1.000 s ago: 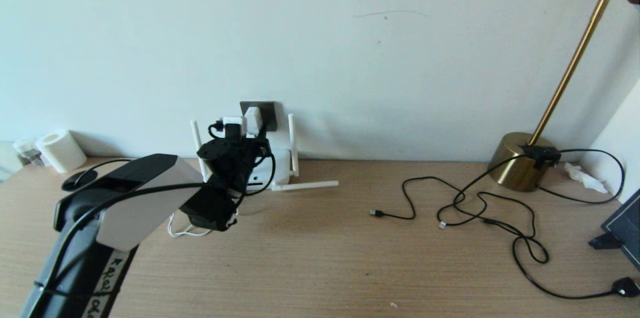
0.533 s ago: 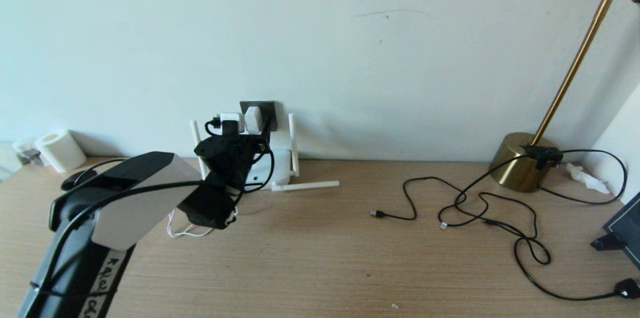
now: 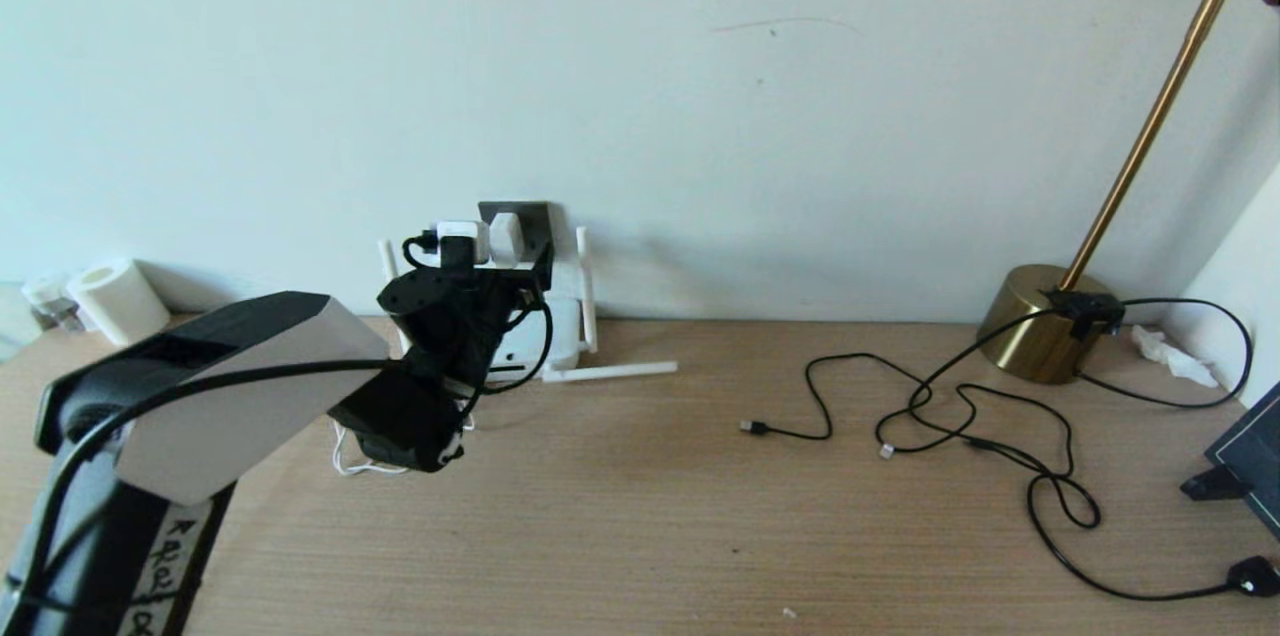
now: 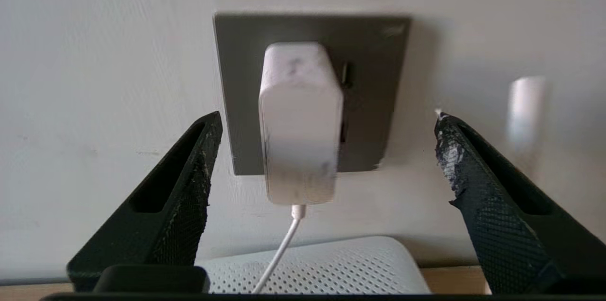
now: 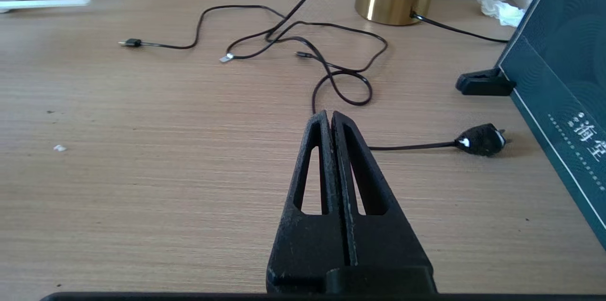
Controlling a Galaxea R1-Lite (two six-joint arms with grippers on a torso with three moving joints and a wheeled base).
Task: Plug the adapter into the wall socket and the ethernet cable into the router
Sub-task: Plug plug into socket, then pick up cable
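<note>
Adapter (image 4: 299, 121): white power brick, seated in the wall socket (image 4: 369, 55), a dark grey plate on the wall above the back edge of the desk. In the head view it sits at about 10 o'clock from the picture's centre. A thin white cord (image 4: 280, 253) drops from its lower end toward the router.

Router (image 4: 331, 268): flat white perforated box, directly under the socket at 6 o'clock from the adapter. In the head view its stick antennas stand on either side of it, and one antenna (image 3: 610, 371) lies flat on the desk, pointing toward 3 o'clock.

Left gripper (image 4: 322, 149): facing the socket, jaws spread wide, one finger on each side of the adapter, neither touching it. Nothing held.

Right gripper (image 5: 330, 119): jaws pressed together, empty, well above the desk (image 5: 142, 187).

Black cords (image 3: 950, 406): a loose tangle on the desk at 3 o'clock from the router, well apart from it, with small plug ends lying free. One runs to a black plug (image 5: 480, 139) just beside the right gripper at its 3 o'clock in the right wrist view. Which of these is the ethernet cable cannot be told.

Brass lamp base (image 3: 1040, 321): against the wall at 3 o'clock.

Paper roll (image 3: 120, 299): far corner of the desk, at 9 o'clock from the router.
</note>
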